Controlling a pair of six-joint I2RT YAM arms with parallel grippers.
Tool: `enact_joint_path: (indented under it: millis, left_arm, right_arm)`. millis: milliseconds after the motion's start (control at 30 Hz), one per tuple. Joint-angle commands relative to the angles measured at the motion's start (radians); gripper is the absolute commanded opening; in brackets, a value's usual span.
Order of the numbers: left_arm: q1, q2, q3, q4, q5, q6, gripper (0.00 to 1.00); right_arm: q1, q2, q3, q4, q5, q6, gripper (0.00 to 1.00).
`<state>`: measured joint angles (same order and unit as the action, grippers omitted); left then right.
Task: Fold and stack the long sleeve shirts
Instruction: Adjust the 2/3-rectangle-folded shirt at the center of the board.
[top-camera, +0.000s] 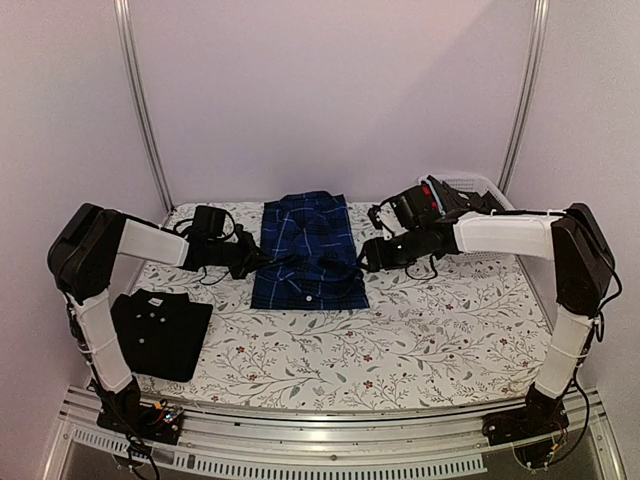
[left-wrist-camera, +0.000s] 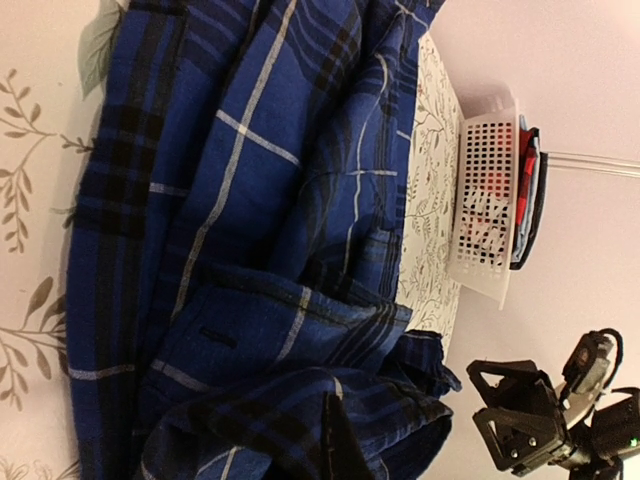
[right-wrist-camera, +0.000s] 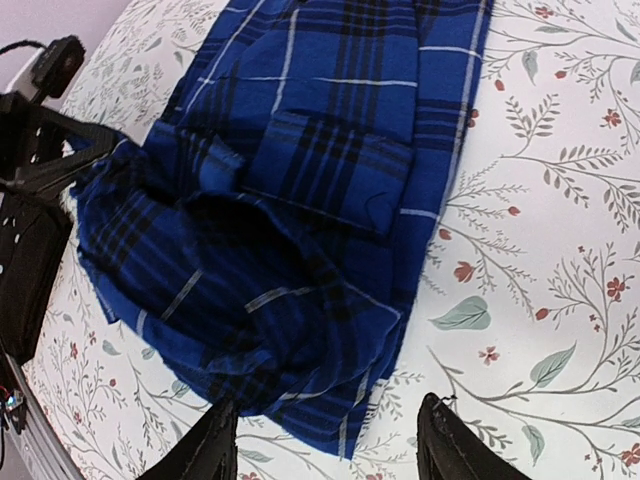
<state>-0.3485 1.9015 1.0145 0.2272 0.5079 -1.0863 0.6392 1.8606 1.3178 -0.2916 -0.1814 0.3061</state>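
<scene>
The blue plaid shirt (top-camera: 308, 250) lies partly folded at the back middle of the table. My left gripper (top-camera: 258, 262) is at its left edge, shut on a bunched fold of the plaid cloth (left-wrist-camera: 300, 400), which is lifted a little off the table. My right gripper (top-camera: 366, 254) is at the shirt's right edge with its jaws open. In the right wrist view the near hem of the plaid shirt (right-wrist-camera: 330, 150) lies just ahead of the open right gripper (right-wrist-camera: 330, 450), not pinched. The black shirt (top-camera: 160, 330) rests folded at the front left.
A white lattice basket (top-camera: 465, 190) holding red and dark items stands at the back right corner, behind the right arm; it also shows in the left wrist view, basket (left-wrist-camera: 485, 220). A floral cloth (top-camera: 420, 340) covers the table. Metal rails run along the near edge.
</scene>
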Motion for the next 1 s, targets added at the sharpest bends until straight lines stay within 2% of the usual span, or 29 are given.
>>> enact_joint_path:
  millis: [0, 300, 567, 633, 700, 867, 967]
  left_arm:
    - [0.010, -0.010, 0.016, 0.015, 0.004, 0.006, 0.00]
    - [0.011, -0.012, 0.012, 0.009, 0.002, 0.010, 0.00]
    - [0.012, -0.012, 0.018, 0.007, 0.003, 0.011, 0.00]
    - [0.012, -0.013, 0.019, 0.007, 0.004, 0.012, 0.00]
    - [0.011, -0.012, 0.021, 0.004, 0.003, 0.016, 0.00]
    - [0.013, -0.015, 0.018, 0.000, 0.000, 0.023, 0.00]
    - [0.015, -0.015, 0.016, 0.002, -0.002, 0.020, 0.00]
  right_arm:
    - [0.057, -0.049, -0.065, 0.029, 0.034, -0.013, 0.58]
    - [0.115, -0.020, -0.089, 0.045, 0.026, 0.067, 0.58]
    - [0.112, 0.106, 0.012, 0.045, 0.062, 0.123, 0.56]
    - [0.109, 0.122, 0.034, 0.054, 0.076, 0.138, 0.52]
    - [0.104, 0.139, 0.063, 0.056, 0.083, 0.149, 0.43]
    - [0.081, 0.169, 0.130, 0.052, 0.097, 0.150, 0.09]
    - [0.050, 0.196, 0.178, 0.049, 0.090, 0.147, 0.02]
